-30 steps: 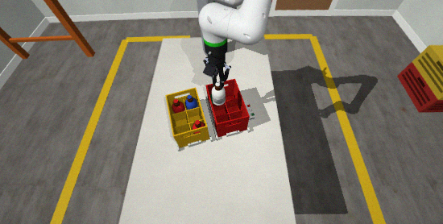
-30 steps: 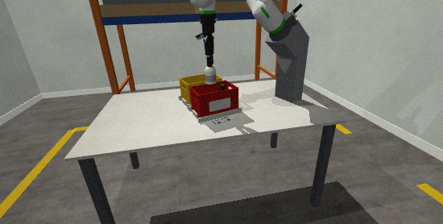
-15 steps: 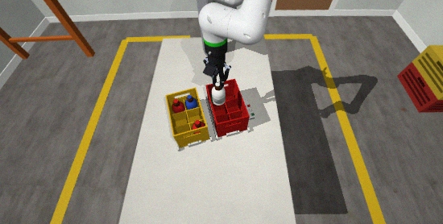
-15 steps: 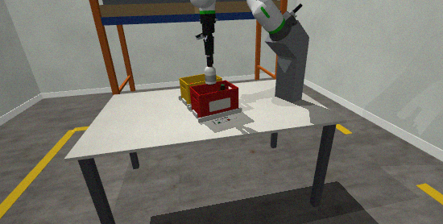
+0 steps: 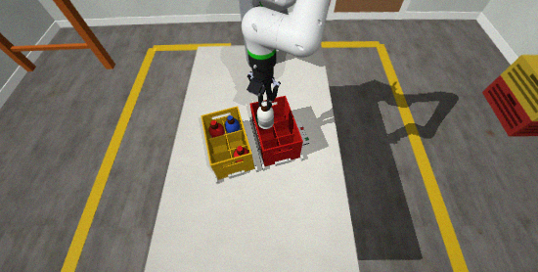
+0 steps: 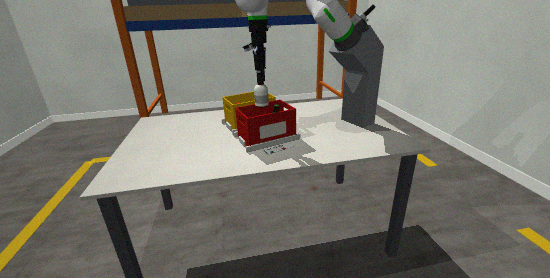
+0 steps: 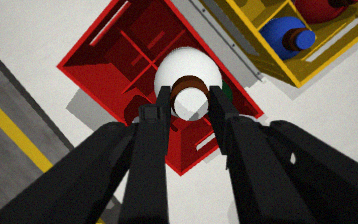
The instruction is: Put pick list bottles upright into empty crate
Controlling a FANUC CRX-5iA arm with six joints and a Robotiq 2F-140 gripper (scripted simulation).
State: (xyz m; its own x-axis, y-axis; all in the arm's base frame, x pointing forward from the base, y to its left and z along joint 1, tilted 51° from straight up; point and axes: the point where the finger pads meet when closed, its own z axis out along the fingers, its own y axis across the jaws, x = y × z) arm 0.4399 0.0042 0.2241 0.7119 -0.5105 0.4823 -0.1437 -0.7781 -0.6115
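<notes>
My gripper (image 5: 265, 102) (image 6: 260, 82) (image 7: 189, 100) is shut on the cap of a white bottle (image 5: 265, 116) (image 6: 261, 95) (image 7: 187, 62) with a brown neck. The bottle hangs upright over the red crate (image 5: 281, 155) (image 6: 243, 130) (image 7: 92, 82), its base not visible in the wrist view. A green bottle (image 7: 227, 91) is in the crate, mostly hidden behind the white one. A dark red shape inside is unclear. The yellow crate (image 5: 219, 168) (image 6: 229, 112) (image 7: 280, 75) holds a blue bottle (image 5: 232, 125) (image 7: 282, 37) and two red bottles (image 5: 215, 128) (image 5: 240, 154). The pick list (image 5: 304, 134) (image 6: 278, 149) is too small to read.
The two crates stand side by side on the white table (image 5: 254, 213) (image 6: 165, 153), upright, with grey rails along their bases. The red crate's walls and dividers lie close below the held bottle. The robot's base (image 6: 360, 88) stands at the table's back.
</notes>
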